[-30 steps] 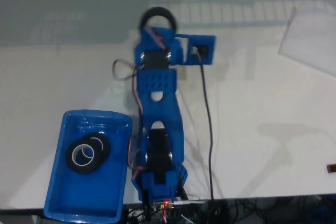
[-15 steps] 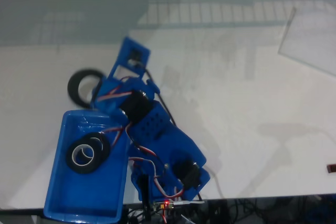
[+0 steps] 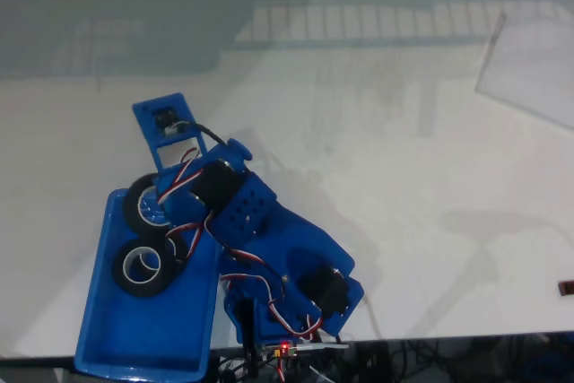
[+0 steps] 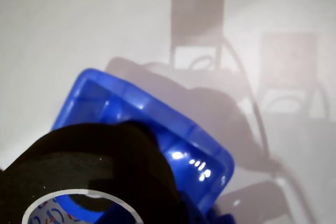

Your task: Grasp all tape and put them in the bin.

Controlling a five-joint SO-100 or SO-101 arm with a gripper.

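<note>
The tape roll in the arm's grip (image 3: 146,206) sits right over the far end of the bin (image 3: 99,329), at the upper rim as the fixed view shows it. It stands tilted, its whitish core partly turned up toward that camera, so the axis through its hole leans somewhere between level and upright; I cannot tell exactly how much. In the wrist view the same roll (image 4: 79,166) looms black across the bottom, core edge showing, with the bin's corner (image 4: 210,166) behind it.

A second tape roll (image 3: 142,268) lies flat in the bin just beside the held one, its hole facing straight up. There may be another stacked under it, but that is too blurred to settle.

The gripper (image 3: 160,208) is mostly hidden under the blue wrist, yet the fingers look pinched on the roll, since it hangs tilted with no other support visible.

What worries me is how close the held roll is to the bin's far rim. Let go here, it could catch the wall and tip outward onto the table (image 3: 430,177), and being a ring it would roll off readily. It could also land on the flat roll and bounce. Moving a little farther in over the bin would be safer, I think.
</note>
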